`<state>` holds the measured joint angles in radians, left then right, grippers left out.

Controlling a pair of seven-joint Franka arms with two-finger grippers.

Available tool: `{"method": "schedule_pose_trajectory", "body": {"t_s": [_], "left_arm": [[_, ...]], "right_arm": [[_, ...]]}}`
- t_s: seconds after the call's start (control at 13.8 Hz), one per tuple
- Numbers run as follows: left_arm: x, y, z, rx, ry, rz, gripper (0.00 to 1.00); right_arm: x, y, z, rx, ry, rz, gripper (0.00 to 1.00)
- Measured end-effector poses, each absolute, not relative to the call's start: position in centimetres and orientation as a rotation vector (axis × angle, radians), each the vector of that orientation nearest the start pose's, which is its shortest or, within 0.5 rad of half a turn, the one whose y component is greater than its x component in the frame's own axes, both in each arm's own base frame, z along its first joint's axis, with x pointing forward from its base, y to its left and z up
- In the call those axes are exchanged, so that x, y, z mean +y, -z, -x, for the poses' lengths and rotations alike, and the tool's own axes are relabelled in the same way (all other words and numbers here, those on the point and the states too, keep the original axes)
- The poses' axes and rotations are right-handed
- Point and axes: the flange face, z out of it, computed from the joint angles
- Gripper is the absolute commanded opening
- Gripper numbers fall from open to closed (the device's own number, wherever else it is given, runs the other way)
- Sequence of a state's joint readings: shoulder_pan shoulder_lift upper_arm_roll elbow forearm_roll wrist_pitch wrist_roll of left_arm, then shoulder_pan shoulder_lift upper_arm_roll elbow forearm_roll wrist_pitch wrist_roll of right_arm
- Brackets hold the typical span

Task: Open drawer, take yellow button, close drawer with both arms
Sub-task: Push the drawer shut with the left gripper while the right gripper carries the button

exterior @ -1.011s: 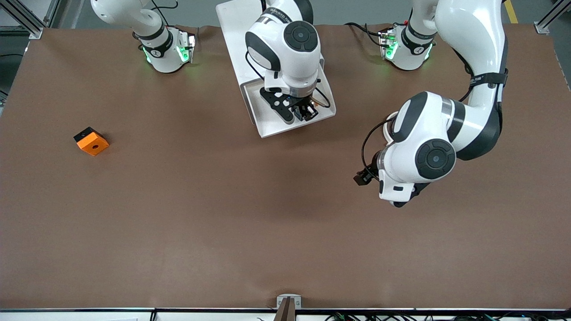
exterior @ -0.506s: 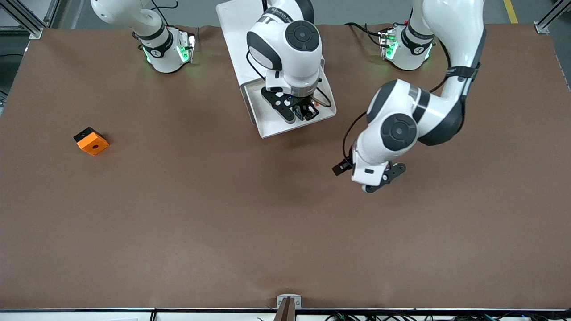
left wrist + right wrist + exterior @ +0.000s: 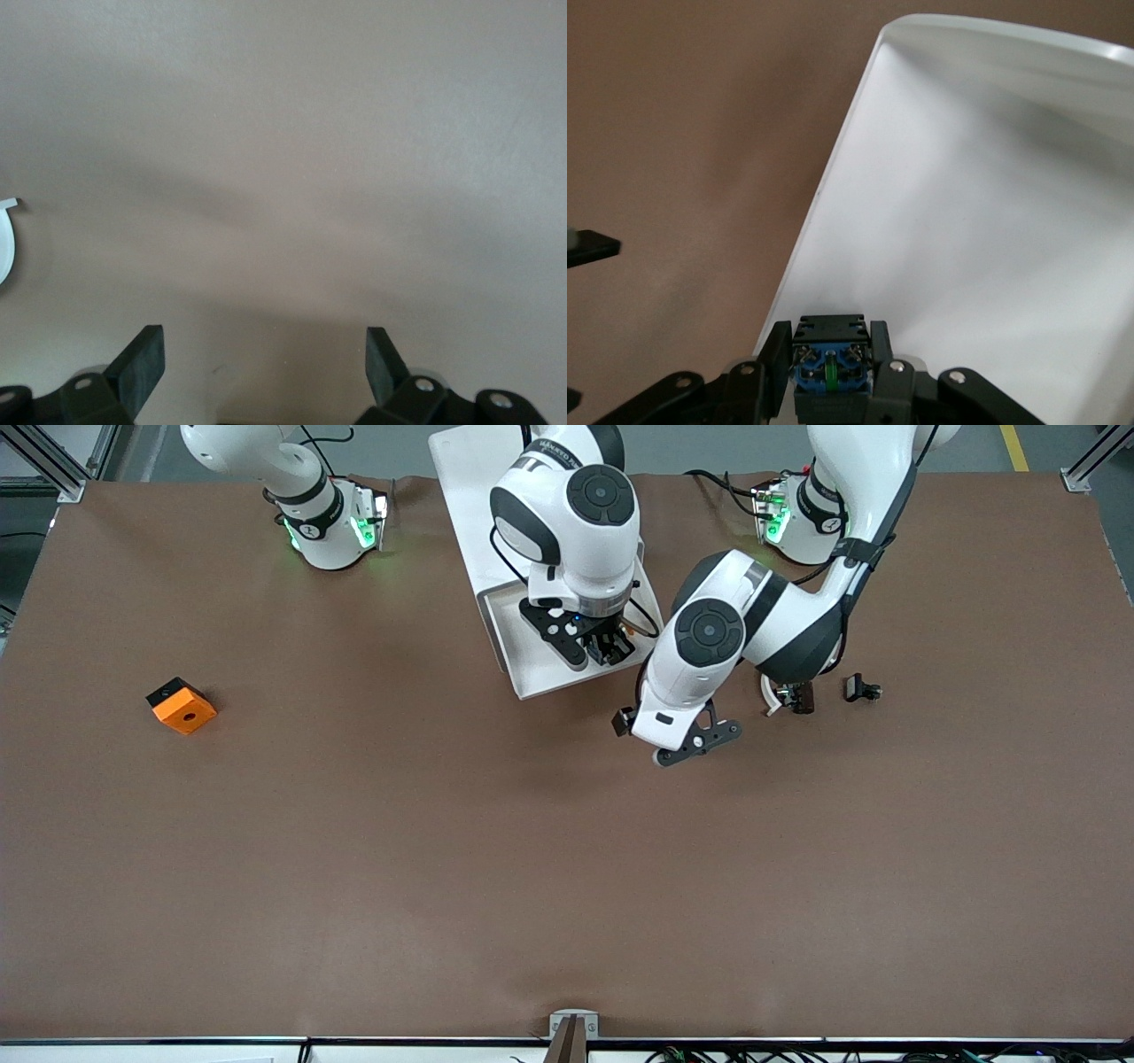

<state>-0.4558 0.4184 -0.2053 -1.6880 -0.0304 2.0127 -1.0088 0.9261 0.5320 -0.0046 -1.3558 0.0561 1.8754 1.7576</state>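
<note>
Since a second ago, the left arm has swung from the right middle of the front view toward the centre, uncovering two small dark parts on the table.

At mid-left of the front view an orange square block (image 3: 182, 705) with a hole sits alone on the brown table (image 3: 354, 850). At upper centre the white cabinet (image 3: 469, 478) has its drawer (image 3: 532, 669) pulled out. The right gripper (image 3: 606, 645) hangs over the drawer, its fingers (image 3: 780, 352) clamped on a small black-bodied part with blue and green inside, probably the button (image 3: 830, 359). Just right of centre the left gripper (image 3: 264, 367) hovers over bare table, fingers spread with nothing between them. Further right lie a clip part with a white curved piece (image 3: 790, 696) and a small black clip (image 3: 859, 688).
</note>
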Motion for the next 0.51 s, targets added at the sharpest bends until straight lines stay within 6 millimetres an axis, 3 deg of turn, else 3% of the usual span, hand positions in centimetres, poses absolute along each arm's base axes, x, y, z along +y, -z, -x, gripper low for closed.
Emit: {"method": "schedule_pose_trajectory", "body": {"t_s": [0.51], "left_arm": [[-39.9, -33.3, -50.9, -0.563, -0.201, 3.118, 1.0]], "right_arm": [[56.5, -41.9, -43.3, 1.25, -0.067, 2.864, 0.0]]}}
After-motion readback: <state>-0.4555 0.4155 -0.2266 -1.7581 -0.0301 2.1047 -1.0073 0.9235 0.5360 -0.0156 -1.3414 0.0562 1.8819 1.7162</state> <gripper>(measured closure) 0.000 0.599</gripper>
